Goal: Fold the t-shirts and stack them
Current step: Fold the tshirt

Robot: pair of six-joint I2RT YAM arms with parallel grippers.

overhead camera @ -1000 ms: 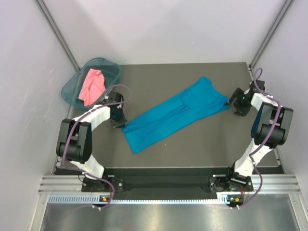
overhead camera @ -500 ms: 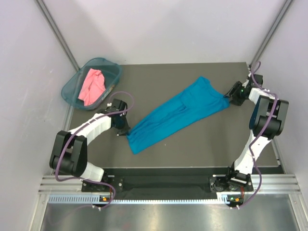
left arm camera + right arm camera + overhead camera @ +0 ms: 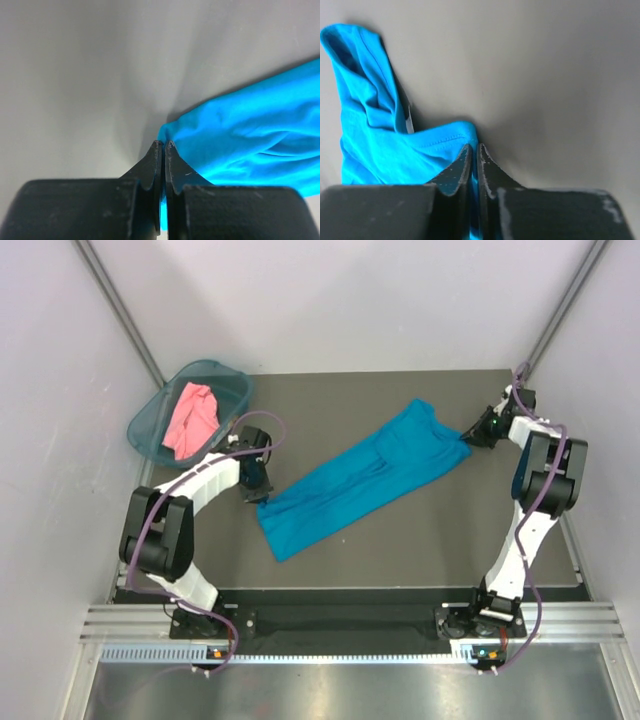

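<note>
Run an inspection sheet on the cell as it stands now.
Surface: dark table, no spills or marks seen.
Job's things: teal-blue t-shirt lies stretched diagonally across the middle, folded lengthwise; pink t-shirt is bunched in the basket.
Clutter: teal basket at the far left corner; nothing else seen.
Grippers: left gripper shut on the teal-blue t-shirt's near left corner; right gripper shut on its far right end.
Cables: purple cables loop along both arms, off the cloth.
Surroundings: plain white walls, metal rail at the near edge.
</note>
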